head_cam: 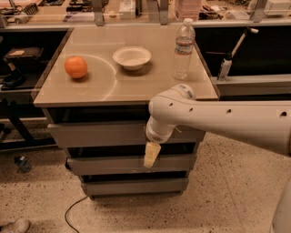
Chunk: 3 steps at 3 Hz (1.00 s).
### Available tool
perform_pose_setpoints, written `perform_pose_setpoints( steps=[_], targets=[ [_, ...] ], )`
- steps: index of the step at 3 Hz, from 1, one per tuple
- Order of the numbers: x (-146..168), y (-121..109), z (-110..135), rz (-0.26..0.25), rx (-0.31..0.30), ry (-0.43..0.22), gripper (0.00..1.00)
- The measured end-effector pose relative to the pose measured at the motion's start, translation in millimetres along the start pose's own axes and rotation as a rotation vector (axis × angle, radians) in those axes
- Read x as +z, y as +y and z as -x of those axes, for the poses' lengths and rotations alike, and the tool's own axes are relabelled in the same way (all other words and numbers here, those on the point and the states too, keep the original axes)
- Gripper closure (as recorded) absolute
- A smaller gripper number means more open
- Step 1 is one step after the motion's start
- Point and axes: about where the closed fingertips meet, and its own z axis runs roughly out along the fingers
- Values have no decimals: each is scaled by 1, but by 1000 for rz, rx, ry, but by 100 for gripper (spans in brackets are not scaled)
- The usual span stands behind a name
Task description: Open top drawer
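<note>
A lab or workshop: cluttered workbenches [68,11] run behind the table's far edge, a loose cable [72,210] trails over the speckled terrazzo floor [227,191], and the robot's gripper [151,155] hangs before a grey metal drawer cabinet [132,186].

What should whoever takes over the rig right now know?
The gripper points down in front of the cabinet, over the gap below the top drawer, right of centre; contact unclear.
The top drawer looks shut.
Done: the approach, with the gripper at the drawer front.
Left: catch the drawer and pull it out.
An orange, bowl and water bottle stand on the tabletop, so pull gently.
</note>
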Motion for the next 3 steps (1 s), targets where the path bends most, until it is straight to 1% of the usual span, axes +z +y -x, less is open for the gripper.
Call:
perform_pose_setpoints(
  steps=[1,2,3],
  targets=[
    [-2,3,0,7,-3,5,0],
    [-7,11,-2,22,-9,11,0],
    [-16,26,-9,49,-13,5,0]
  ],
)
